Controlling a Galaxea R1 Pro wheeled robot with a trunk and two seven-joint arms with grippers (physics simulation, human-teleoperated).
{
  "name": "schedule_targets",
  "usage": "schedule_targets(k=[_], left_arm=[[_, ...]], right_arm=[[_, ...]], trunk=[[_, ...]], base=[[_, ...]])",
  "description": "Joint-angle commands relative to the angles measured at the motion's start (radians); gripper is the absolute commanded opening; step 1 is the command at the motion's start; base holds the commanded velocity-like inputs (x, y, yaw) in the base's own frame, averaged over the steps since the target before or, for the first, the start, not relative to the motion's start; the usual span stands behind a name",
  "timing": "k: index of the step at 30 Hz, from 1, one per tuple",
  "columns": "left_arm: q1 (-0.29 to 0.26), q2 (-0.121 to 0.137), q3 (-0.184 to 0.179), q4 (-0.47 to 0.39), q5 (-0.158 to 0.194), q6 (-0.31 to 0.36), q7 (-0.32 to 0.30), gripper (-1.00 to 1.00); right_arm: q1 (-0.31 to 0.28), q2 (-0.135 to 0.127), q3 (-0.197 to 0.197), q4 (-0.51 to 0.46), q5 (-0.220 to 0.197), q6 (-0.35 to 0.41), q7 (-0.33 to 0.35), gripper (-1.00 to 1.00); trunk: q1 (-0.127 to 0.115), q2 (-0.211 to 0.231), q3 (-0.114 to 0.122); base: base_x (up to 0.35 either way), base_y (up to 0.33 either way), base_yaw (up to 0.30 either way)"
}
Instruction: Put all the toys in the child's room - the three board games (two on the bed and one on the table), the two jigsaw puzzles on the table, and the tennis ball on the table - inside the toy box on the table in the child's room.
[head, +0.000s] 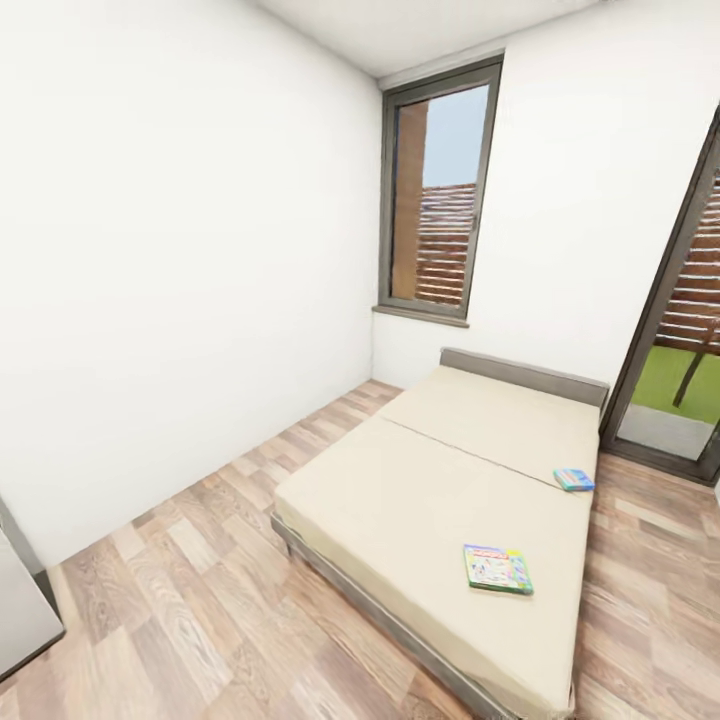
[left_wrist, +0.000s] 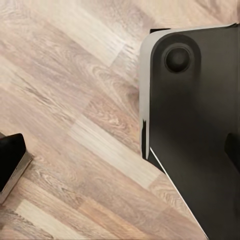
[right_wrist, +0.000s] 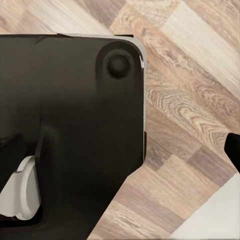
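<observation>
Two board games lie flat on the bed, well apart. The yellow-green one sits near the foot end, towards the bed's right side, its long axis roughly across the mattress. The smaller-looking blue one lies at the right edge beside the mattress seam; its cover is too small to read. At the picture's lower left, a grey bench corner is cut off by the frame. Both wrist views look down on the wood floor and the robot's dark base. Whether either arm's fingers are apart or together cannot be told.
</observation>
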Motion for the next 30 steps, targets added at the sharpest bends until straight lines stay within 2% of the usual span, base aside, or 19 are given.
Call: schedule_targets(k=[1,30], left_arm=[[0.0,0.0,-0.001,0.0,-0.001,-0.004,0.0,1.0],[0.0,-0.018,0.006,-0.005,-0.001,0.0,0.001,1.0]], right_arm=[[0.0,0.0,0.0,0.0,-0.001,-0.002,0.0,1.0],[0.001,-0.008,-0.003,0.0,0.0,0.005,-0.001,1.0]], trunk=[[0.0,0.0,0.0],[0.0,0.0,0.0]], base=[[0.0,0.0,-0.262],[0.0,0.0,-0.262]])
